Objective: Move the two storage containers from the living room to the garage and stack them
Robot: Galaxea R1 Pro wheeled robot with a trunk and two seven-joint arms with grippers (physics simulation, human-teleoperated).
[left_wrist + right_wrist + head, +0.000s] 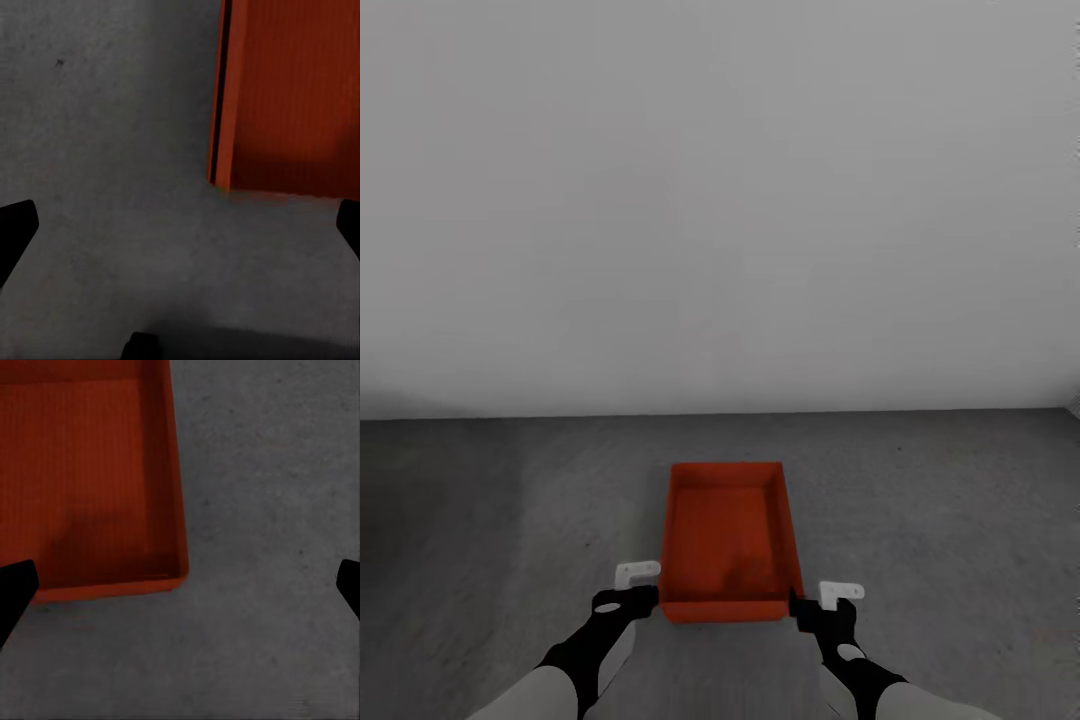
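A stack of two orange-red storage containers (728, 540) sits on the dark grey concrete floor (510, 520), open side up, near the pale grey wall (720, 200). My left gripper (632, 596) hangs just beside its near left corner, my right gripper (822, 604) just beside the near right — both sets of fingers spread wide apart and empty, over bare concrete.

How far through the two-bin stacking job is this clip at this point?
Done: a stack of two bins sits on the grey concrete floor by a pale wall. In hand: nothing; the left gripper and right gripper flank its near corners, both open. Left: nothing.
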